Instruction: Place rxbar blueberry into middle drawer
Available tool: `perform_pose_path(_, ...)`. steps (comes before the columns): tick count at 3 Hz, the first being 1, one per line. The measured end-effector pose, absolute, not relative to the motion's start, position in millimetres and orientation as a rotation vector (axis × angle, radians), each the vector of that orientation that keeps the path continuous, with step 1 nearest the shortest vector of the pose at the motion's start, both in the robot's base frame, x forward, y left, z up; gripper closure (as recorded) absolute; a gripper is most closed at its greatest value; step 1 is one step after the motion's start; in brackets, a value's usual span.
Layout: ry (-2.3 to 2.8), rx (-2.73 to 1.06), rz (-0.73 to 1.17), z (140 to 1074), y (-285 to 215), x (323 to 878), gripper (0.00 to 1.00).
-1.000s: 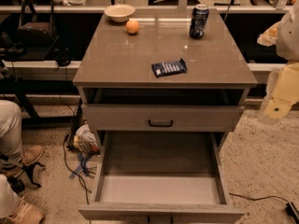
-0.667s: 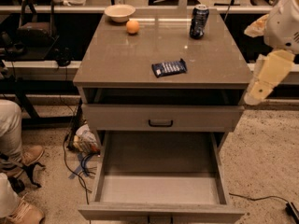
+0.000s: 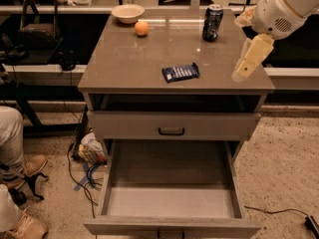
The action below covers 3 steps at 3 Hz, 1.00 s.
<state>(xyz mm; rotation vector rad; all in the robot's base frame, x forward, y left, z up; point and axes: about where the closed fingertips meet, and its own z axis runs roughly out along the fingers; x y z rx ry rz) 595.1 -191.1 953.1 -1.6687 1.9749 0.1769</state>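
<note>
The rxbar blueberry (image 3: 180, 72), a flat dark blue bar with white print, lies on the cabinet top (image 3: 129, 59) near its front edge, right of centre. The middle drawer (image 3: 172, 202) is pulled wide out below, and its pale floor is bare. My gripper (image 3: 247, 63) hangs from the white arm over the right front part of the cabinet top, to the right of the bar and apart from it. It holds nothing that I can see.
A dark drink can (image 3: 212, 22), an orange (image 3: 142, 28) and a pale bowl (image 3: 127, 12) stand at the back of the top. The upper drawer (image 3: 171, 128) is closed, with a black handle. A person's legs (image 3: 11, 148) and cables (image 3: 84, 171) are on the floor at left.
My arm has swung left, from beside the cabinet's right side to over the right front of its top. The bar and the drawer have not moved.
</note>
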Motion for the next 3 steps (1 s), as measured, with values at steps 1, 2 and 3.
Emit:
perform_pose_path(1, 1.954, -1.674, 0.237, 934.3, -165.2, 635.7, 0.00)
perform_pose_path(2, 1.992, -1.669, 0.203, 914.9, -142.1, 663.9, 0.00)
perform_pose_path(3, 2.052, -1.703, 0.128, 888.5, -122.8, 681.0, 0.00)
